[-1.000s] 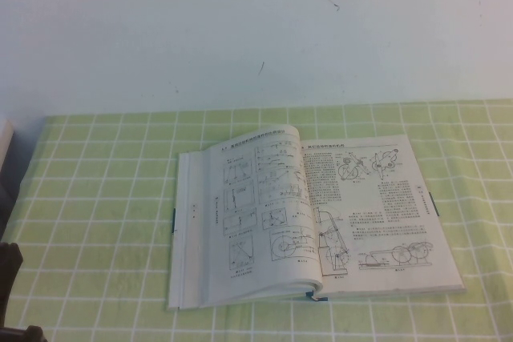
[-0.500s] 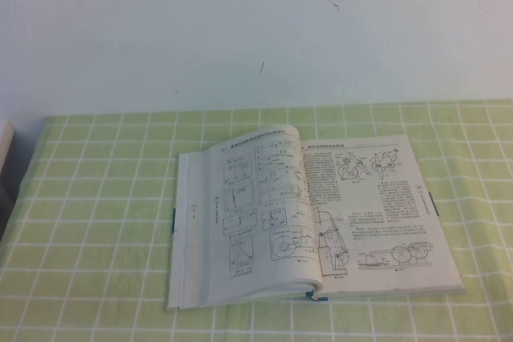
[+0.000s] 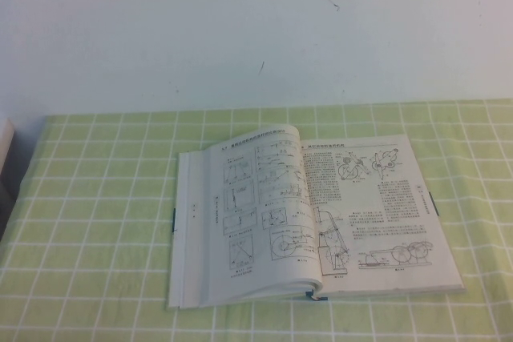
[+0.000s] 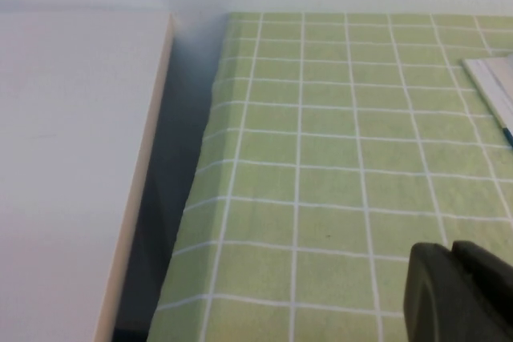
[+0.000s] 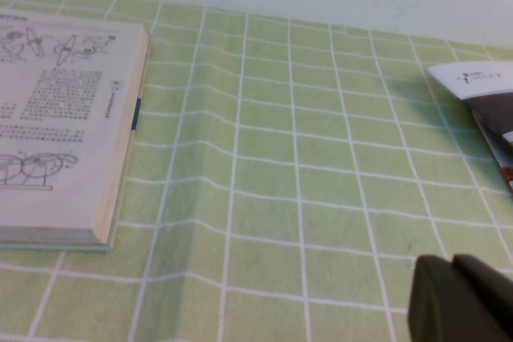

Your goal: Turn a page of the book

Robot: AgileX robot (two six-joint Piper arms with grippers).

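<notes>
The right gripper (image 5: 463, 298) is held low over the green checked tablecloth (image 5: 304, 190) to the right of the book (image 5: 64, 118), its fingers pressed together and empty. The left gripper (image 4: 461, 290) is seen near the table's left edge, fingers closed on nothing. The book (image 3: 309, 218) is laid open at the table's centre, untouched.

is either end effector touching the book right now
No: in the high view the book lies open alone on the green checked cloth, with no end effector near it.
</notes>
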